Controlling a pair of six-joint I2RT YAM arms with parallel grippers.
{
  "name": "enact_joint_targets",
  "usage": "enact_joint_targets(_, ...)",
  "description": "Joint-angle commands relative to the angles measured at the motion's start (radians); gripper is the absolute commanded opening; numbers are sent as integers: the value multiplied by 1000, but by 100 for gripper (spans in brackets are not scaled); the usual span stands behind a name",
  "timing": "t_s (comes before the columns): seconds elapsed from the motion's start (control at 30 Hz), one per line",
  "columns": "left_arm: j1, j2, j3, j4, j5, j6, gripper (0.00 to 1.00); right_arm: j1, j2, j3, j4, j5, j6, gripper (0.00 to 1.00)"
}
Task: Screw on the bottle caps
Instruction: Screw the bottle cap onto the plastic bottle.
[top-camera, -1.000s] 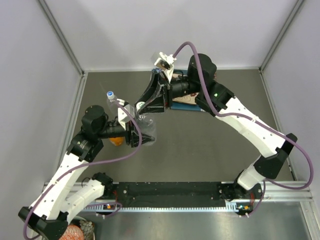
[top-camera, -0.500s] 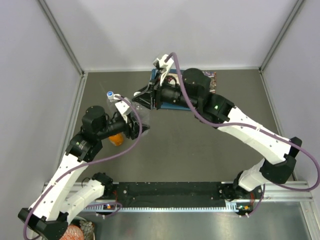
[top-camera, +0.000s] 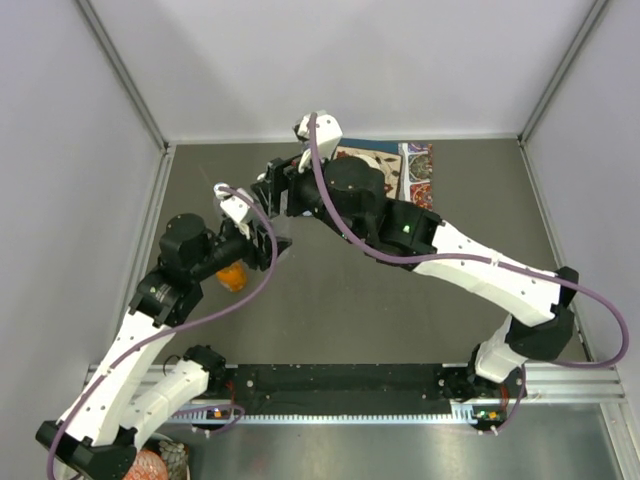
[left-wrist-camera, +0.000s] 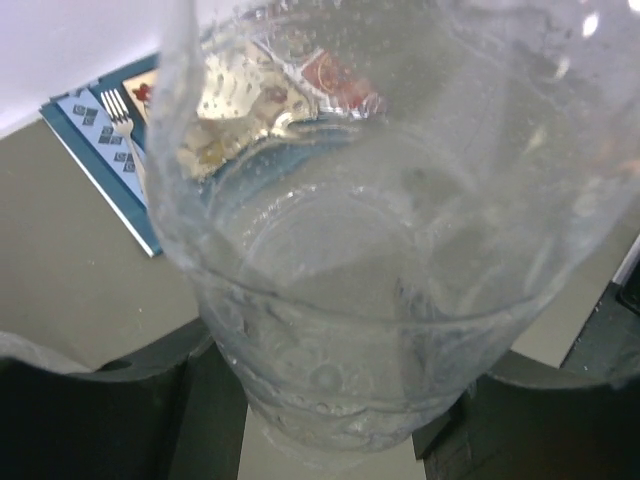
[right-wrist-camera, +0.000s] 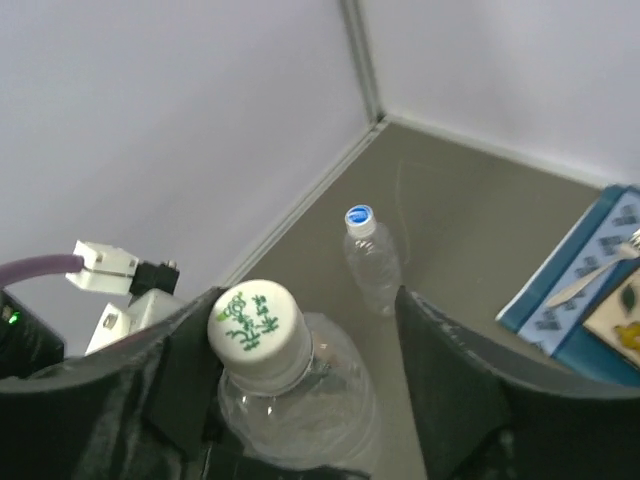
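A clear ribbed bottle (left-wrist-camera: 340, 250) stands upright with my left gripper (left-wrist-camera: 340, 385) shut on its lower body, one dark finger on each side. A white cap with green print (right-wrist-camera: 257, 320) sits on its neck. My right gripper (right-wrist-camera: 308, 300) is open around that cap, with a wide gap on the right side. In the top view my right gripper (top-camera: 275, 190) hangs over my left gripper (top-camera: 262, 243) and hides most of the bottle. A second clear bottle (right-wrist-camera: 372, 265) with a blue-and-white cap (right-wrist-camera: 359, 217) stands farther back. The orange bottle (top-camera: 232, 278) shows partly under my left wrist.
A blue placemat with food pictures (top-camera: 405, 170) lies at the back of the dark table, also seen as a placemat edge (right-wrist-camera: 590, 290) on the right. Grey walls close in the left, back and right sides.
My right gripper has opened and let go of the white cap, and its wrist has turned above the bottle. My left gripper keeps its hold on the bottle.
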Motion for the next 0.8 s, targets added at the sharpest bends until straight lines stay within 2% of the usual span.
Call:
enact_joint_targets(0.0, -3, -38, 8, 189, 29, 16, 1, -23, -68, 43, -97, -59, 10, 75)
enact_joint_targets(0.03, -1, -39, 2, 190, 38, 16, 1, -39, -89, 34, -90, -160, 19, 80)
enact_joint_targets(0.13, -1, -43, -9, 193, 87, 16, 1, -108, -184, -18, -55, -342, 61, 86)
enact_joint_targets(0.2, -1, -41, -12, 195, 125, 13, 1, -138, -227, -63, -18, -472, 61, 86)
enact_joint_targets(0.23, 0, -41, -15, 197, 139, 14, 1, -172, -258, -75, -5, -603, 61, 86)
enact_joint_targets(0.37, 2, -30, -12, 204, 223, -1, 2, -243, -283, -94, 6, -963, -20, 86)
enact_joint_targets(0.4, 3, -26, -10, 210, 296, -1, 2, -247, -284, -94, 8, -1041, -46, 85)
enact_joint_targets(0.5, 3, -7, -6, 223, 478, -56, 2, -279, -268, -81, 8, -1132, -106, 81)
enact_joint_targets(0.53, 3, -1, -10, 242, 610, -73, 3, -290, -257, -74, 28, -1170, -106, 80)
enact_joint_targets(0.63, 3, 10, -24, 285, 775, -140, 2, -321, -196, -35, 96, -1294, -77, 76)
enact_joint_targets(0.77, 3, 23, -13, 258, 836, -125, 2, -329, -139, 4, 185, -1380, -19, 73)
